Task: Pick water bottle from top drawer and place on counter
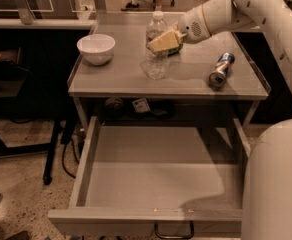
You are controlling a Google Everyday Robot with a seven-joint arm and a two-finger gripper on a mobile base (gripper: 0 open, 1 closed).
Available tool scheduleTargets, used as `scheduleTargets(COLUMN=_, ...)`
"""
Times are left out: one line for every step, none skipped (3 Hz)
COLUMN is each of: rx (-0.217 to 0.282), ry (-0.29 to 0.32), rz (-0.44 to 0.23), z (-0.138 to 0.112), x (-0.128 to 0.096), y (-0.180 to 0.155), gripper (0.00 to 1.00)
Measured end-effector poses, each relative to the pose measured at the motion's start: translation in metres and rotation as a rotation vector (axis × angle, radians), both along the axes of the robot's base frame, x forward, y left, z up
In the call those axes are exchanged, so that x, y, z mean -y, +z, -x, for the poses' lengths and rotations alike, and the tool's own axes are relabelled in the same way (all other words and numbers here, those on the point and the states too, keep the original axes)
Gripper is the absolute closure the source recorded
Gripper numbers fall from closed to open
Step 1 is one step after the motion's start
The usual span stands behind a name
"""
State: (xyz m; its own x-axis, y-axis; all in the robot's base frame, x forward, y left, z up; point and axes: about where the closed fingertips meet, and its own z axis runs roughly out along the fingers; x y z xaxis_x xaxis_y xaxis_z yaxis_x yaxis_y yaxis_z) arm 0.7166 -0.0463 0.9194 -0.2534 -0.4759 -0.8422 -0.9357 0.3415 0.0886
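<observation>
The water bottle [156, 49], clear with a white cap, stands upright on the counter [121, 79] near its middle. My gripper [162, 41] is at the bottle's right side at mid-height, with its yellowish tip across the front of the bottle. The white arm reaches in from the upper right. The top drawer [161, 179] is pulled out below the counter, its grey floor bare, with the dark loop handle [174, 232] on its front.
A white bowl [96, 48] sits at the counter's left. A blue-silver can [221, 70] lies at the right. A green can [175, 50] shows just behind the gripper. My white body [276, 184] fills the lower right, over the drawer's right corner. Table legs and cables are at the left.
</observation>
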Motion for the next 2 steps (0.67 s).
scheduleTargets(rx=0.0, ry=0.0, rz=0.0, z=0.0, x=-0.0002, y=0.0031, gripper=0.81)
scheduleTargets(rx=0.0, ry=0.0, rz=0.0, z=0.0, x=-0.0002, y=0.0031, gripper=0.57)
